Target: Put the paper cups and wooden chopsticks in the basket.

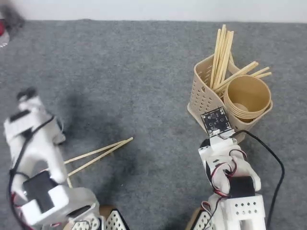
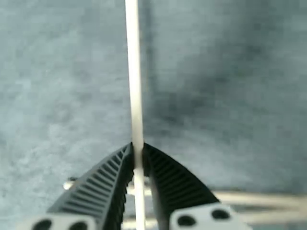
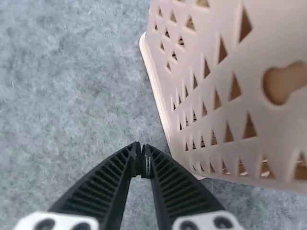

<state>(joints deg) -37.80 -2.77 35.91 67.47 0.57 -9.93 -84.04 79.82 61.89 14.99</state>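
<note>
One chopstick clamped in left end effector, right end effector closed beside basket

Stacked paper cups and wooden chopsticks stand in the beige basket; two other chopsticks lie close together.

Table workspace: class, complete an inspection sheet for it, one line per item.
Surface: grey carpet-like mat, flat.
Job's things: basket holds stacked paper cups and upright chopsticks; two loose chopsticks lie on the mat.
Clutter: a red and white object at the far left edge.
Hands: left hand shut on a held chopstick; right hand shut, empty, beside the basket.
Cables: black cable by the right arm.
Surroundings: pale wall behind.
</note>
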